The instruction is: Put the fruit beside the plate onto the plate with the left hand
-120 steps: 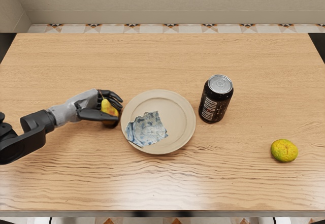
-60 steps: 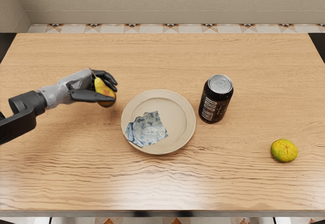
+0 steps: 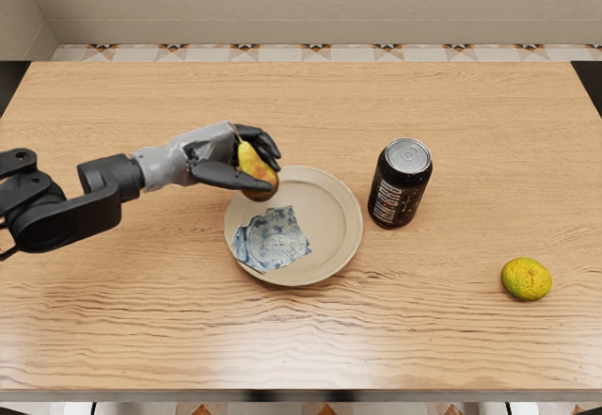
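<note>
The left hand (image 3: pixel 222 157) has its fingers curled tight round a yellow pear (image 3: pixel 255 167) (reddish on its underside), holding it over the far left rim of the plate (image 3: pixel 336 212). The plate lies on the counter (image 3: pixel 282 340) and bears a blue-and-white patch on its left part. A dark can (image 3: pixel 400 183) stands upright just right of the plate; a yellow-green fruit (image 3: pixel 526 279) lies well apart, near the counter's right edge.

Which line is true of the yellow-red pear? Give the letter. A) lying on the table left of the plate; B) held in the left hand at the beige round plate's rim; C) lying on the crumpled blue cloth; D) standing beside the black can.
B: the left hand grips the yellow-red pear at the upper-left rim of the beige round plate.
</note>
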Available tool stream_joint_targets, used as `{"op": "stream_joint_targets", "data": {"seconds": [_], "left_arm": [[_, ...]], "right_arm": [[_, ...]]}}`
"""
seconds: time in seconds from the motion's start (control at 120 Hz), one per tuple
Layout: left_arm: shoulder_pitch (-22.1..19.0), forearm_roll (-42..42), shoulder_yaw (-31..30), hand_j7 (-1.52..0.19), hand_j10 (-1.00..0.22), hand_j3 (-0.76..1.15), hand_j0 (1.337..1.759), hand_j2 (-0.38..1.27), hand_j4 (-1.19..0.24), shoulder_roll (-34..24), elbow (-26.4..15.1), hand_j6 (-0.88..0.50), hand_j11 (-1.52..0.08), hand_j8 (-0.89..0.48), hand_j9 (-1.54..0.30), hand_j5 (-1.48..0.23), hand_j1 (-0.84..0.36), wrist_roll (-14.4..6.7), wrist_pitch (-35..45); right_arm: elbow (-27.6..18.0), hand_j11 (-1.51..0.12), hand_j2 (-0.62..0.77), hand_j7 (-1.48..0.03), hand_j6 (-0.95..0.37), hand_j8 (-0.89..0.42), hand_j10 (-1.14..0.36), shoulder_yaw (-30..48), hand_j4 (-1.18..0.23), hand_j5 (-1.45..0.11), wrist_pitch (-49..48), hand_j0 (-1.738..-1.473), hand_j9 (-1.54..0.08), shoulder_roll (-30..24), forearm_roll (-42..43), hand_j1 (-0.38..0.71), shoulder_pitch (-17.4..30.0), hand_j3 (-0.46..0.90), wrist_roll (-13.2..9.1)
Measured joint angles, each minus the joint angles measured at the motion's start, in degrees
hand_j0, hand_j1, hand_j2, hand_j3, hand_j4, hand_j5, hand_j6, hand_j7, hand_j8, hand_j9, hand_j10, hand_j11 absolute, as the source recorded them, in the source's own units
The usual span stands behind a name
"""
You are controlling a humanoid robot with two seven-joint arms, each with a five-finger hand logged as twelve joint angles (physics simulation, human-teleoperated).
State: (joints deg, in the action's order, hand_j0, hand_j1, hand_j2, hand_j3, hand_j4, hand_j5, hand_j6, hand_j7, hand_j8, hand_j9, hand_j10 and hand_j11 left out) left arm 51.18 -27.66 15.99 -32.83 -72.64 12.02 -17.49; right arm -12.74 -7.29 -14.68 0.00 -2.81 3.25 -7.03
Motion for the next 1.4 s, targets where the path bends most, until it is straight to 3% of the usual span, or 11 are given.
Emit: {"op": "stream_joint_targets", "data": {"seconds": [0.342,0.883,1.217,1.4], "left_arm": [[-1.93,-0.49,-0.27,-0.87,-0.32,0.0,1.658,0.1,-0.64,3.71,-1.26,-0.64,-0.86,-0.4,-0.88,-0.87,-0.37,-2.12,0.09],[-5.13,-0.73,-0.7,-0.77,-0.39,0.0,1.658,0.1,-0.58,4.53,-0.6,-0.58,-0.76,-0.47,-0.77,-0.76,-0.31,-2.43,2.12],[-3.74,0.47,-0.49,-0.29,-0.18,0.0,1.658,0.04,-0.22,4.16,-0.61,-0.22,-0.28,-0.2,-0.29,-0.28,0.09,-1.95,2.78],[0.71,1.31,-0.39,-0.15,-0.1,0.0,1.658,0.02,-0.11,1.83,-0.95,-0.11,-0.15,-0.1,-0.15,-0.15,0.22,-2.04,2.74]], "right_arm": [[0.0,-0.02,0.0,-0.02,-0.02,-0.02,-0.02,0.0,-0.02,-0.02,0.0,-1.658,-0.02,0.0,0.0,-0.33,0.0,0.0,0.0],[0.0,-0.02,0.0,-0.02,-0.02,-0.02,-0.02,0.0,-0.02,-0.02,0.0,-1.658,-0.02,0.0,0.0,-0.33,0.0,0.0,0.0],[0.0,-0.02,0.0,-0.02,-0.02,-0.02,-0.02,0.0,-0.02,-0.02,0.0,-1.658,-0.02,0.0,0.0,-0.33,0.0,0.0,0.0],[0.0,-0.02,0.0,-0.02,-0.02,-0.02,-0.02,0.0,-0.02,-0.02,0.0,-1.658,-0.02,0.0,0.0,-0.33,0.0,0.0,0.0]]}}
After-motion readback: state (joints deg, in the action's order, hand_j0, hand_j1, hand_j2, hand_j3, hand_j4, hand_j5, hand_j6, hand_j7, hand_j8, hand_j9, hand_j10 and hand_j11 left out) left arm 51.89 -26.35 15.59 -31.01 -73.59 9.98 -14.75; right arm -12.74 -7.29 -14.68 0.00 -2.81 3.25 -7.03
